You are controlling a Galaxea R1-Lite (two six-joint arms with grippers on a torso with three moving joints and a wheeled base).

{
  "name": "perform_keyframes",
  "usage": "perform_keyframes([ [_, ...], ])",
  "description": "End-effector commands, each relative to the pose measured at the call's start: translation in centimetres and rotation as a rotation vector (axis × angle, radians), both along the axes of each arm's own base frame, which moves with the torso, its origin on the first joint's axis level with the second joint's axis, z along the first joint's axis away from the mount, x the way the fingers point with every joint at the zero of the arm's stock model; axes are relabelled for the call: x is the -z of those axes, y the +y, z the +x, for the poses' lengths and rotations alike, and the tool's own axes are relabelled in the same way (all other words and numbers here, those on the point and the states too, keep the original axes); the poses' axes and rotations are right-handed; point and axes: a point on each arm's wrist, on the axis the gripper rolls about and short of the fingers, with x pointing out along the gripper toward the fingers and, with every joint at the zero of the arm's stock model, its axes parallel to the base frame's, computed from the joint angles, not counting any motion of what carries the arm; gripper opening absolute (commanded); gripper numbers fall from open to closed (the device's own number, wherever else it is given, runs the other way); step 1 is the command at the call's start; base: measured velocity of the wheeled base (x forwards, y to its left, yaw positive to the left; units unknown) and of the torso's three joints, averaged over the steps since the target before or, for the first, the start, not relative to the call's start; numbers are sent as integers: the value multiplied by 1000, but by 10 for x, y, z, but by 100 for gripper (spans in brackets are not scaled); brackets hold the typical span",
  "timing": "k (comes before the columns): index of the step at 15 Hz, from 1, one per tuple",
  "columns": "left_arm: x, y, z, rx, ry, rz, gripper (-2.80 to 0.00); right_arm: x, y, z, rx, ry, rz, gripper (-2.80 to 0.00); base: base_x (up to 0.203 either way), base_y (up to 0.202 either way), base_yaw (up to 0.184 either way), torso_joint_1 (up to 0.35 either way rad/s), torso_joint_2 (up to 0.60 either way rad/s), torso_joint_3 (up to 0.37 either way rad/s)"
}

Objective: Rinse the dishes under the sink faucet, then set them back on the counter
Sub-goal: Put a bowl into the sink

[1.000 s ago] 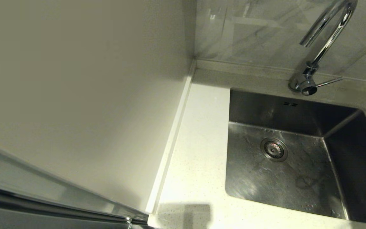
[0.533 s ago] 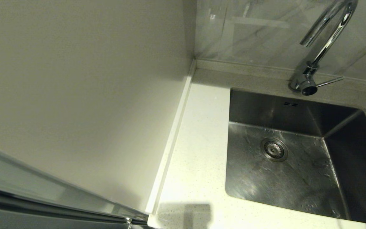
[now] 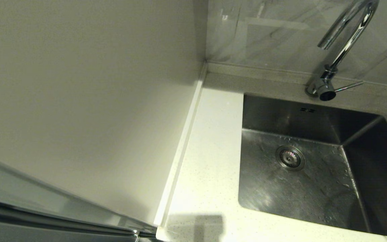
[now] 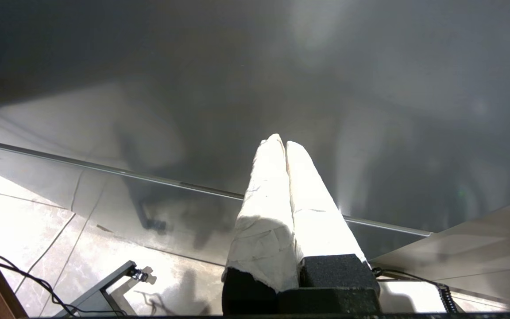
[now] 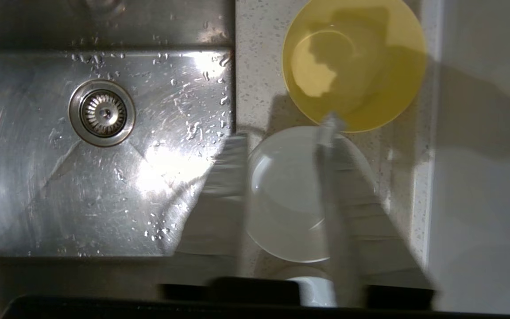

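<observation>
In the right wrist view a pale yellow bowl (image 5: 370, 57) and a white bowl (image 5: 286, 199) stand side by side on the counter (image 5: 255, 66) beside the sink (image 5: 60, 177). Part of a second white bowl (image 5: 310, 290) shows at the picture's edge. My right gripper (image 5: 281, 128) hangs open above the white bowl, one finger over the bowl and the other at its sink-side rim. My left gripper (image 4: 285, 142), wrapped in white, is shut on nothing and points at a dark cabinet front. The head view shows sink (image 3: 314, 188), faucet (image 3: 344, 43) and counter (image 3: 210, 161), but no bowls or grippers.
The drain strainer (image 5: 102, 113) lies in the wet, droplet-covered basin. A plain beige wall panel (image 3: 79, 101) bounds the counter on the left. The faucet's thin lever (image 3: 348, 86) points right. A pale wall (image 5: 481, 177) rises just past the bowls.
In the head view a dark shadow over the sink's right part is still there. Sink, faucet and counter have not moved.
</observation>
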Motion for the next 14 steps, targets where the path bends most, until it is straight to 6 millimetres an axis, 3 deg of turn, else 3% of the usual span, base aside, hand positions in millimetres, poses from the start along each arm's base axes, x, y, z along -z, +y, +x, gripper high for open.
perform_keyframes([
  [1,0,0,0,0,-3,-1,-280,0,2,-1,-20,-6,8,0,0,0,0,0,0,0],
  [6,0,0,0,2,-3,-1,-280,22,4,-1,-82,37,6,0,0,0,0,0,0,0],
  [10,0,0,0,0,-3,-1,-280,55,-16,12,-170,-5,-96,0,0,0,0,0,0,0],
  [14,0,0,0,0,-3,-1,-280,88,-7,32,-272,-25,-229,0,0,0,0,0,0,0],
])
